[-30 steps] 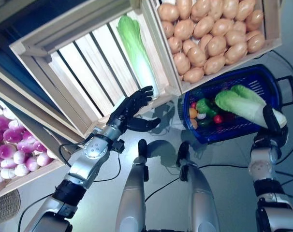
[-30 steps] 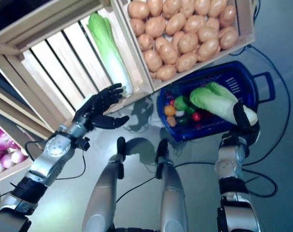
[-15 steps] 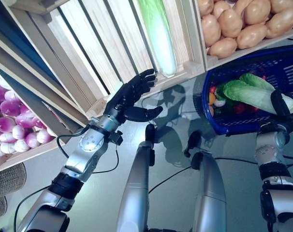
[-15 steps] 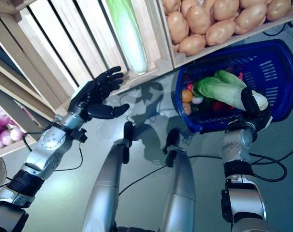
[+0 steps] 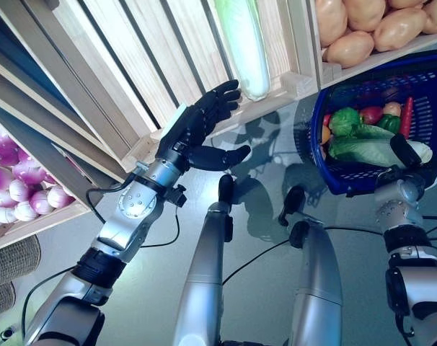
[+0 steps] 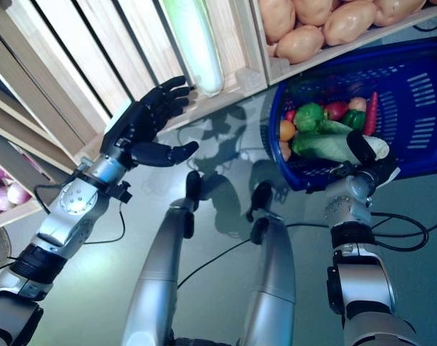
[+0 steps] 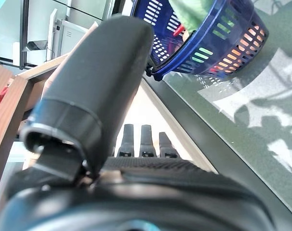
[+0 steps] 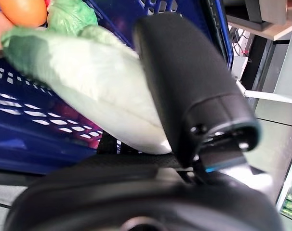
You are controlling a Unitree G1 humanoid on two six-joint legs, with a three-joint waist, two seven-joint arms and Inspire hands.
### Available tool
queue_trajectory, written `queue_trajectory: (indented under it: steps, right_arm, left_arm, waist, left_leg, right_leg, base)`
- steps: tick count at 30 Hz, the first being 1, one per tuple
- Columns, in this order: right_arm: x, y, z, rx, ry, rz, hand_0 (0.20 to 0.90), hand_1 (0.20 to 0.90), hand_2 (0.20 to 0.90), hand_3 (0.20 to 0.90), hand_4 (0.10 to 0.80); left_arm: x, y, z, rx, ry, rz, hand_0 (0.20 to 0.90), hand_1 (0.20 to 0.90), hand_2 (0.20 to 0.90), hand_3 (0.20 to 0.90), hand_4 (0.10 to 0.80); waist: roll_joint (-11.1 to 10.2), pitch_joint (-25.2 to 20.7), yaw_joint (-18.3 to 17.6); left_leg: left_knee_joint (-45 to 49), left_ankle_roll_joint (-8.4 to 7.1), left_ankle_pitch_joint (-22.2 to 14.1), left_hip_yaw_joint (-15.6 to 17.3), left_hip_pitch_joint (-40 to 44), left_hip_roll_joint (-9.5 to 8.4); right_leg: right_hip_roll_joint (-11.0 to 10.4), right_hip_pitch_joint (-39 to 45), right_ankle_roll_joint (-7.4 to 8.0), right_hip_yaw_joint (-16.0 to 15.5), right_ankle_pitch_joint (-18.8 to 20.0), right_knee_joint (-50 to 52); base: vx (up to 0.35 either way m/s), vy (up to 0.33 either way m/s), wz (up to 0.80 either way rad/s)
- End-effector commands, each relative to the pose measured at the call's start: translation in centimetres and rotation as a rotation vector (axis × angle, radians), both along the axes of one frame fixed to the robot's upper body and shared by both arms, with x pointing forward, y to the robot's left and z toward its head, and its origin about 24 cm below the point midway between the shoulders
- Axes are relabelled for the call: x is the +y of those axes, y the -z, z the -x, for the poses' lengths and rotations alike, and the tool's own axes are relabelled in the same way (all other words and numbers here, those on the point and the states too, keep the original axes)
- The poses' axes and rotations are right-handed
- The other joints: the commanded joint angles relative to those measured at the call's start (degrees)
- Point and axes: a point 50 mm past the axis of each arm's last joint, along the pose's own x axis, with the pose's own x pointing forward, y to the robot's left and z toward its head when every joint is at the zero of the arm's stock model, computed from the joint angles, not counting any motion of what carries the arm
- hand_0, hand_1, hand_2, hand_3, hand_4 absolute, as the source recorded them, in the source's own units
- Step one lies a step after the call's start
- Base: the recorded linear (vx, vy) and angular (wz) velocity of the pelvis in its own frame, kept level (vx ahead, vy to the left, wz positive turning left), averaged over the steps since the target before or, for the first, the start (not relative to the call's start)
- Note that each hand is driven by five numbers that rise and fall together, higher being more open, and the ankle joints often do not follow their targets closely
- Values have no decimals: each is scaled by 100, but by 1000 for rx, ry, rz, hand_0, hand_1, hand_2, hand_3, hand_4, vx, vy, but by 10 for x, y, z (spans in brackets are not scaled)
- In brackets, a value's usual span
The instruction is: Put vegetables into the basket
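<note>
The right hand, thumb and fingers clamped round a cabbage, has lowered it into the blue basket; release comes next. The left hand hovers open-fingered.

text: none legible | labels: none | numbers: none

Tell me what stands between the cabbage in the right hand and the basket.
Nothing visible: the right hand holds the cabbage over the blue basket, above the vegetables already inside.
</note>
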Motion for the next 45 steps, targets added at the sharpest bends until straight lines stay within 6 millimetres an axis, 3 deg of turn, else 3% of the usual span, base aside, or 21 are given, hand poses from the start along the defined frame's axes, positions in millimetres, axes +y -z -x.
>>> queue_trajectory:
  steps: [1,10,16,19,24,31,39,45]
  right_arm:
    - [-48,-39,27,-16,213,186,900,900,900,900,800]
    - [-52,-47,40,-1,408,305,900,900,900,900,800]
    - [-40,-44,45,-82,403,363,900,900,900,900,800]
    - [-31,-41,49,-131,335,384,900,900,900,900,800]
    - [-14,-14,59,-216,88,284,900,900,900,900,800]
    - [14,15,77,-253,-125,207,900,900,900,900,800]
    - [30,14,84,-287,-251,223,900,900,900,900,800]
    - [39,3,81,-310,-344,299,900,900,900,900,800]
  left_arm:
    - [-15,-39,23,-262,109,79,900,900,900,900,800]
    - [-6,-53,30,-407,13,-13,900,900,900,900,800]
    - [11,-62,34,-466,-101,-70,900,900,900,900,800]
    - [24,-65,36,-504,-184,-139,900,900,900,900,800]
    - [49,-73,43,-569,-382,-262,900,900,900,900,800]
    - [81,-80,46,-667,-694,-582,900,900,900,900,800]
    - [103,-100,43,-817,-987,-1046,900,900,900,900,800]
    - [102,-103,37,-953,-1017,-1273,900,900,900,900,800]
  waist:
    - [344,-8,-85]
    - [382,-8,-113]
    - [290,-8,-176]
    - [198,-8,-221]
    - [54,-8,-336]
    - [-63,-8,-519]
    - [-65,-8,-749]
    - [-79,-8,-909]
  left_leg:
    - [-261,-41,-133,-23,293,-179]
    - [-524,-133,-68,44,739,-82]
    - [-957,-214,46,155,1435,-15]
    - [-1187,-246,101,205,1823,-15]
    - [-1433,-237,118,269,2341,1]
    - [-1468,-210,111,336,2642,17]
    - [-1481,-210,128,504,2604,33]
    - [-1468,-261,156,660,2567,141]
  right_leg:
    - [105,564,213,-11,174,-96]
    - [186,1011,218,8,165,-423]
    - [250,1723,259,-25,267,-1051]
    - [280,2146,269,-53,300,-1334]
    - [352,2653,247,-50,262,-1536]
    - [456,2968,185,2,207,-1603]
    - [509,2852,158,113,165,-1560]
    - [497,2799,149,166,165,-1583]
  base:
    - [0,32,1]
    - [14,39,-1]
    - [44,39,-4]
    - [46,35,-11]
    - [49,45,-9]
    - [38,33,-5]
    - [-1,71,-8]
    - [-7,70,-6]
